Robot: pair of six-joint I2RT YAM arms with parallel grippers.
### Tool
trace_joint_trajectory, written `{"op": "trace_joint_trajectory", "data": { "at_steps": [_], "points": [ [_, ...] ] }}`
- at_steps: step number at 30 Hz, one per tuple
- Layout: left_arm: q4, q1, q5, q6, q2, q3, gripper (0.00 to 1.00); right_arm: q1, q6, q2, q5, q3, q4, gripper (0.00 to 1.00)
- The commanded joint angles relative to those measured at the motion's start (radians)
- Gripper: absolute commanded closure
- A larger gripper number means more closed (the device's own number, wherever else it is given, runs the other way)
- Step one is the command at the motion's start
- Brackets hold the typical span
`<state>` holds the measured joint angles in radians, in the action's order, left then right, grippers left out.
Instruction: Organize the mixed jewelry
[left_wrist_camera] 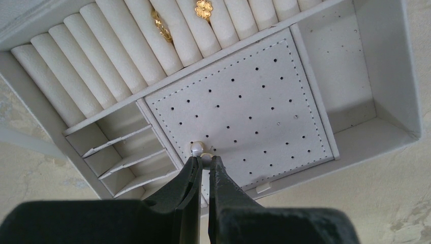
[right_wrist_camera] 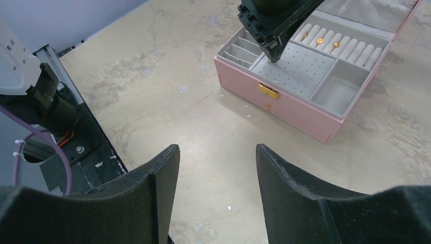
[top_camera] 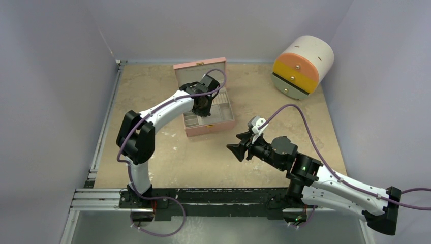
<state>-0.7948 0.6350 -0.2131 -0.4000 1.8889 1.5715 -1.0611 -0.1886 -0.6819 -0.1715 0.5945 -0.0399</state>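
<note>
In the top external view we see only that the left claw (top_camera: 203, 105) hangs over the open pink box (top_camera: 211, 128) near the far edge of the worktop (top_camera: 203, 162). The right claw (top_camera: 239, 148) stands over the middle of the worktop, well apart from the box; the jewelry is too small to make out there. The left wrist view supplies the detail: the left claw (left_wrist_camera: 203, 162) is closed, its tips pinching a tiny pale round-headed stud (left_wrist_camera: 202, 154). The stud touches the perforated panel (left_wrist_camera: 254, 101) near the corner beside the divided slots (left_wrist_camera: 127, 157). Beyond the panel, a gold clover piece (left_wrist_camera: 203, 8) and a gold ring (left_wrist_camera: 161, 26) sit in the ring rolls (left_wrist_camera: 101, 56), well apart from the claw. The right wrist view shows the right claw (right_wrist_camera: 217, 168) with jaws spread apart, holding nothing, above bare worktop, and three gold pieces (right_wrist_camera: 319, 40) in the rolls.
</note>
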Motion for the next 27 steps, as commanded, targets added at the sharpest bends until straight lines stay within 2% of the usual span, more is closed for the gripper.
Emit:
{"op": "trace_joint_trajectory", "data": {
  "at_steps": [1, 27],
  "points": [
    [0.013, -0.005, 0.007, 0.018, -0.013, -0.018, 1.0, -0.003, -0.011, -0.001, -0.005, 0.046, -0.035, 0.4],
    [0.026, 0.0, -0.003, 0.012, -0.055, -0.038, 1.0, -0.004, -0.02, -0.013, 0.013, 0.045, -0.043, 0.4]
  ]
}}
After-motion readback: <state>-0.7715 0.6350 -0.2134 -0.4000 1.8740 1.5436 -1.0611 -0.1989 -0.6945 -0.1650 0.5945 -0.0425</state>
